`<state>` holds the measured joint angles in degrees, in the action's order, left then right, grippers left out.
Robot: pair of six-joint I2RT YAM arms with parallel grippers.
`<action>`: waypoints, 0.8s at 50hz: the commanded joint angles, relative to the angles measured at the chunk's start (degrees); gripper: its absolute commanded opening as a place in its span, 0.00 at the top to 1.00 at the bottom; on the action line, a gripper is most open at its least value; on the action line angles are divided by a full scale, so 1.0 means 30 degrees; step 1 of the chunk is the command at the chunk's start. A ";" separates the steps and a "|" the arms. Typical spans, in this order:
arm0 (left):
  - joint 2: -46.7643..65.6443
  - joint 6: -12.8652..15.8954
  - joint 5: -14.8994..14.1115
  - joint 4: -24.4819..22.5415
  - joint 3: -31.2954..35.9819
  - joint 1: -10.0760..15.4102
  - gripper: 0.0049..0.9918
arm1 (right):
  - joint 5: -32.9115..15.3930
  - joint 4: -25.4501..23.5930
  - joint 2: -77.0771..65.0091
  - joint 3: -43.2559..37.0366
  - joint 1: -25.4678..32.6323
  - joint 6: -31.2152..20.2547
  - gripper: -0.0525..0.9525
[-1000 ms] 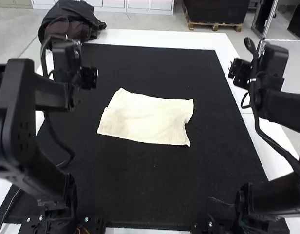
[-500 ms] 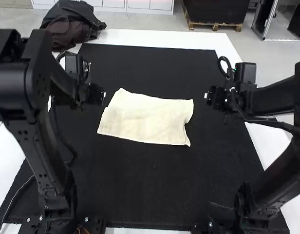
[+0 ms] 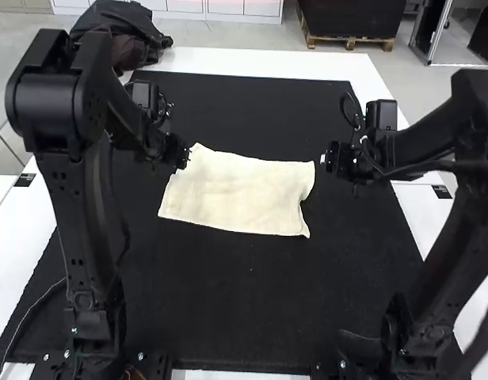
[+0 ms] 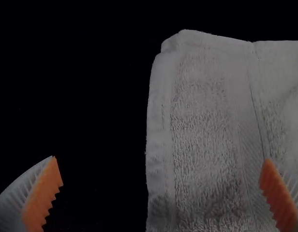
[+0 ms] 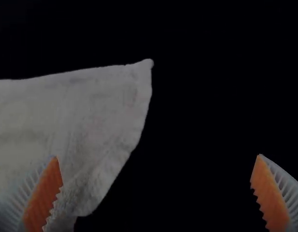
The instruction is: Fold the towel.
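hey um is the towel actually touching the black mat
Touching. The high view shows the towel lying directly on the black mat, with its edges down against it.

A white table (image 3: pixel 268 62) runs from the lower left of the frame to the upper right, topped by a broad black mat (image 3: pixel 252 317) that covers the center and leaves pale margins along the far edge and both sides. A tiny light speck marks the mat just below the frame's center. A dark, crumpled bundle (image 3: pixel 137 28), black with a brownish part, sits at upper left by the table's far corner; whether it is a bag or clothing is unclear. Small dark patches mark the white surface, one at middle left (image 3: pixel 24 180), another at middle right (image 3: pixel 441 191).
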<state>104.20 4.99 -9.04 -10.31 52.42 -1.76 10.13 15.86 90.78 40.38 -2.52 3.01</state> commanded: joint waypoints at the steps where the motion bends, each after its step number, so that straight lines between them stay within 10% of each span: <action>1: 0.0773 0.0240 -0.0181 -0.0051 0.1217 0.0118 0.04 | 0.0783 0.0076 0.0911 0.1071 -0.0213 0.0551 0.05; 40: 0.4699 0.0181 -0.0210 -0.0403 0.4205 -0.0175 0.04 | 0.1223 0.0720 0.6272 0.3913 -0.1825 0.1166 0.05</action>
<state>117.19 5.13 -9.06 -10.92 63.00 -1.87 13.17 17.43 108.36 50.13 -6.92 6.00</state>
